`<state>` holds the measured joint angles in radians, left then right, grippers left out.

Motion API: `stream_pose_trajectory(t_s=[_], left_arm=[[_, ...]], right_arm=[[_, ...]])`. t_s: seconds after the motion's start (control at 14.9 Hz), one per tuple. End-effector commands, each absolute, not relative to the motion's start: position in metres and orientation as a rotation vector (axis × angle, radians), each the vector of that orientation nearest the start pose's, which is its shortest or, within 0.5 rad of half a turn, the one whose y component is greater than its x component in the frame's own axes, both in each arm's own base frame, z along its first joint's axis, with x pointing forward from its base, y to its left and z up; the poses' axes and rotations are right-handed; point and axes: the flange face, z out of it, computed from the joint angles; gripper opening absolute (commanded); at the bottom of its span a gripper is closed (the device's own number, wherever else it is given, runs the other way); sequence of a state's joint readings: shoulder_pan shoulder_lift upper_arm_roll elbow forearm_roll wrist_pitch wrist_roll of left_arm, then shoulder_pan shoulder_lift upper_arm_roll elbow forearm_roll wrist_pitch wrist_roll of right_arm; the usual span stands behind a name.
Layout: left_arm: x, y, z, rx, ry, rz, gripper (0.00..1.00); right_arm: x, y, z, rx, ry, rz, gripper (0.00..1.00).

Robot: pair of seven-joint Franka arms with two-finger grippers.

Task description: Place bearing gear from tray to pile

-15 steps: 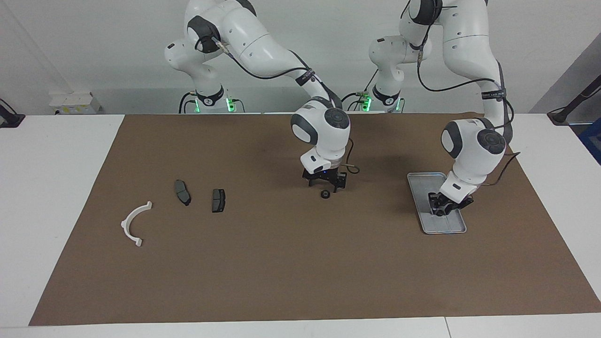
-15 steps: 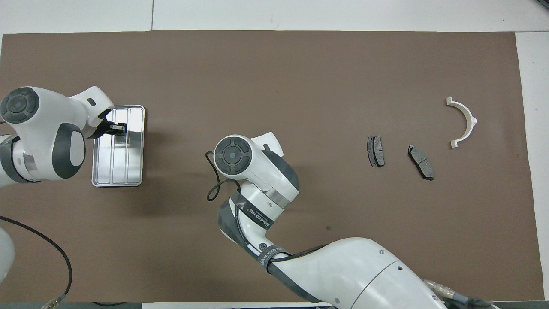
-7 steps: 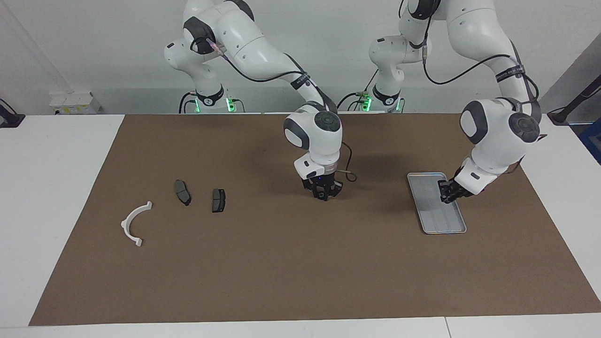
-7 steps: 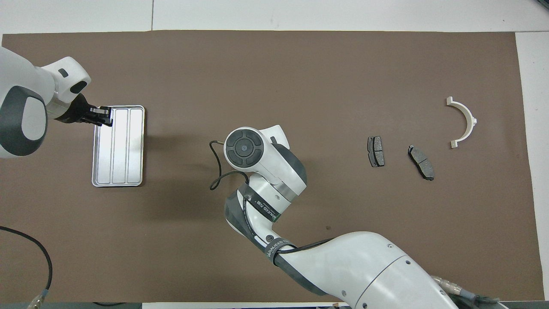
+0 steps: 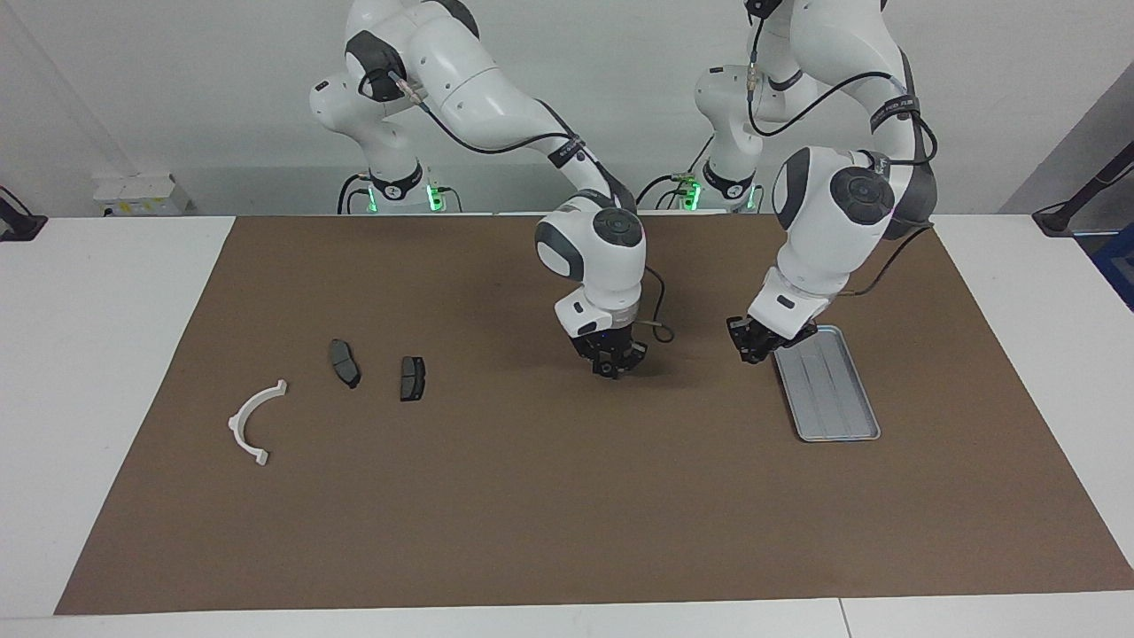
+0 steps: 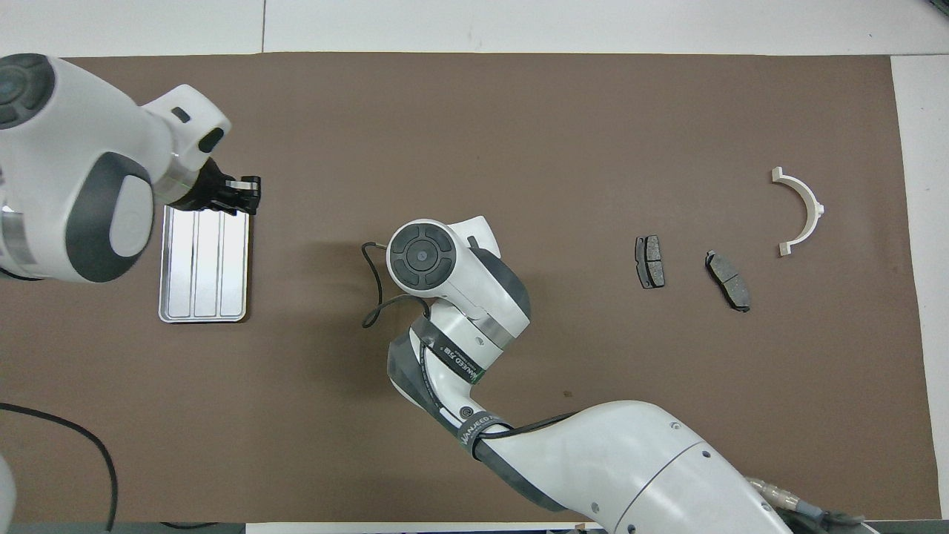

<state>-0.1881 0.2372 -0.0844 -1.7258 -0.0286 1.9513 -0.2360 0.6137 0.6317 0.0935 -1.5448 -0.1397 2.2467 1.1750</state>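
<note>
The silver tray (image 5: 833,390) lies on the brown mat toward the left arm's end; it also shows in the overhead view (image 6: 204,267), and nothing shows in it. My right gripper (image 5: 611,365) is low at the middle of the mat, shut on the small dark bearing gear, which its fingers mostly hide. In the overhead view its own wrist hides it. My left gripper (image 5: 753,346) hangs over the mat beside the tray's corner farthest from the robots, and also shows in the overhead view (image 6: 248,196). The pile lies toward the right arm's end: a white arc (image 5: 252,421) and two dark pads (image 5: 345,362) (image 5: 412,377).
The brown mat (image 5: 532,514) covers most of the white table. In the overhead view the white arc (image 6: 804,211) and the two pads (image 6: 649,261) (image 6: 728,279) lie spread apart. A black cable (image 6: 374,297) loops beside the right wrist.
The gear lay loose on the mat under my open right gripper; the gripper closed on it. My left gripper rose off the tray and swung toward the table's middle.
</note>
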Motion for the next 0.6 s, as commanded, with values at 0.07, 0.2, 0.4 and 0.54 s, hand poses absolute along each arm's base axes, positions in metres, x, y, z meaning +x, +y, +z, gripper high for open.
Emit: stream_pose_trajectory(t_s=[0.07, 0.2, 0.4, 0.54], left_arm=[[0.605, -0.153, 0.443, -3.169, 0.012, 0.053, 0.00], [0.605, -0.152, 0.442, -3.169, 0.010, 0.055, 0.00], [0.595, -0.179, 0.433, -3.169, -0.013, 0.045, 0.00], [0.580, -0.224, 0.426, -3.180, -0.112, -0.013, 0.00]], right_arm=[[0.587, 0.398, 0.318, -3.147, 0.535, -0.086, 0.00], [0.610, 0.354, 0.346, -3.173, 0.440, -0.073, 0.00], [0.649, 0.256, 0.379, -3.204, 0.213, -0.038, 0.00], [0.671, 0.188, 0.386, -3.186, 0.034, -0.026, 0.00]])
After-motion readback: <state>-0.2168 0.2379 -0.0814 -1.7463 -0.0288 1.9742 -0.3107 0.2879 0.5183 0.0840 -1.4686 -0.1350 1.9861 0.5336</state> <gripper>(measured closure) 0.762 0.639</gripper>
